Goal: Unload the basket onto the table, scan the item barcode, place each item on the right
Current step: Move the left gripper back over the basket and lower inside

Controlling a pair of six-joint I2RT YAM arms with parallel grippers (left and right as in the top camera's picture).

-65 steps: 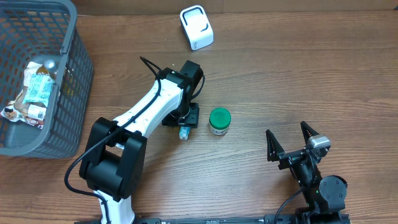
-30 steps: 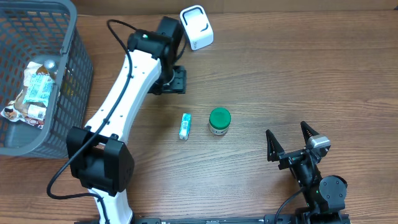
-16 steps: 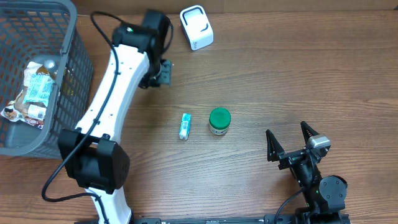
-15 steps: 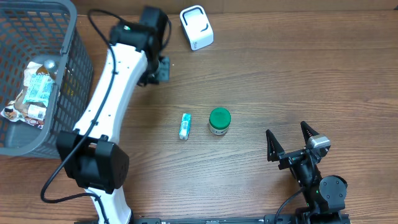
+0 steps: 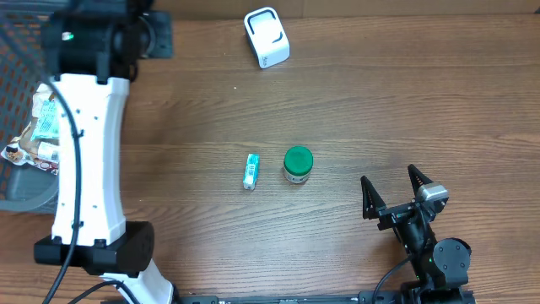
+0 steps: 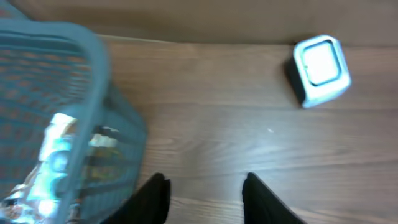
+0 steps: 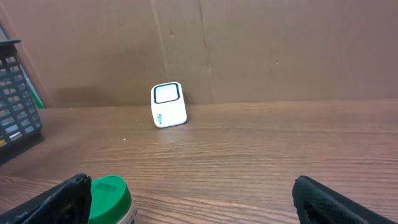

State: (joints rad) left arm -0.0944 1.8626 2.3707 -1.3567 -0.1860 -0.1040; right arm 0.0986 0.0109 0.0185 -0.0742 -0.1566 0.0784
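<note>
basket (image 5: 17, 199) of grey plastic mesh stands at the left end of the wooden table (image 5: 380, 93), partly covered by the white left arm in the overhead view. crinkled, glossy snack packets (image 6: 56, 146) lie heaped inside it, their print too blurred to read. everything else sits loose on the grained brown tabletop.

a small, slim blue-and-white pack (image 5: 251, 171) lies flat near the middle of the table. just beside it, on its right and apart from it, stands a short round jar (image 5: 298, 164) with a smooth green lid. the boxy white scanner (image 5: 267, 37), with rounded corners and a pale window on its face, sits at the far edge, well apart from both.

the left gripper (image 6: 208, 200) hovers near the basket's corner. its two dark fingers (image 6: 155, 198) are parted, with only bare wood between them. the right gripper (image 5: 394, 192) rests at the near right. its black fingers (image 7: 62, 200) are spread wide and hold nothing.
</note>
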